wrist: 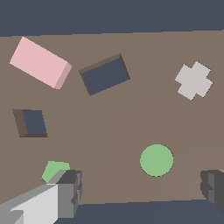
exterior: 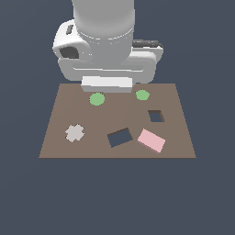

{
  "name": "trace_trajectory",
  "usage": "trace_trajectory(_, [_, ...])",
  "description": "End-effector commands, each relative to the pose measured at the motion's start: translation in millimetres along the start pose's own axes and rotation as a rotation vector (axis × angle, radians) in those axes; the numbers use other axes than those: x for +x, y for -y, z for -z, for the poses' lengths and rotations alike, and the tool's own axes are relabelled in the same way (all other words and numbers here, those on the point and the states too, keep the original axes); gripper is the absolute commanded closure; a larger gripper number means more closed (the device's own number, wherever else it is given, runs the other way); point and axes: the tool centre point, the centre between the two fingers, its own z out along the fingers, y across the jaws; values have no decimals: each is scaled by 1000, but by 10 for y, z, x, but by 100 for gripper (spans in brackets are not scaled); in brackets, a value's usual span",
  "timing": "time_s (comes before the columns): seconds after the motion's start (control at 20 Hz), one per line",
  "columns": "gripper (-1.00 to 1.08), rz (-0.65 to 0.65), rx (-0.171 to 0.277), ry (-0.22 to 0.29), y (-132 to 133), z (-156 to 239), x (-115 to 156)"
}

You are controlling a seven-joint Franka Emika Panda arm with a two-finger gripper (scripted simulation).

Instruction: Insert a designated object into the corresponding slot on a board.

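Observation:
The light-pink rectangular block (exterior: 151, 140) (wrist: 40, 63) lies flat and tilted on the brown board (exterior: 59, 114) (wrist: 131, 113), just to the exterior view's right of the larger dark tilted slot (exterior: 120, 137) (wrist: 105, 74), apart from it. My gripper (wrist: 142, 190) hangs open above the board's far edge, near the green disc (wrist: 156, 160), with nothing between its fingers (wrist: 70, 188). In the exterior view a white finger shows just below the hand.
A smaller dark square hole (exterior: 156, 116) (wrist: 31, 123) sits behind the pink block. A grey cross piece (exterior: 75, 133) (wrist: 194, 80) lies at the exterior view's left. Two green pieces (exterior: 97, 98) (exterior: 142, 95) rest near the board's far edge.

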Motion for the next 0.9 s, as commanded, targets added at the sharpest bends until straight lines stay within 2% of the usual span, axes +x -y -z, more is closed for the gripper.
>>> trace_trajectory(0.0, [-92,0,0,0,0,0,0])
trace_trajectory(0.45, [-92,64,-1,-4,34,-59,104])
trace_trajectory(0.85, [-92,234,-5,-16,158,-216,373])
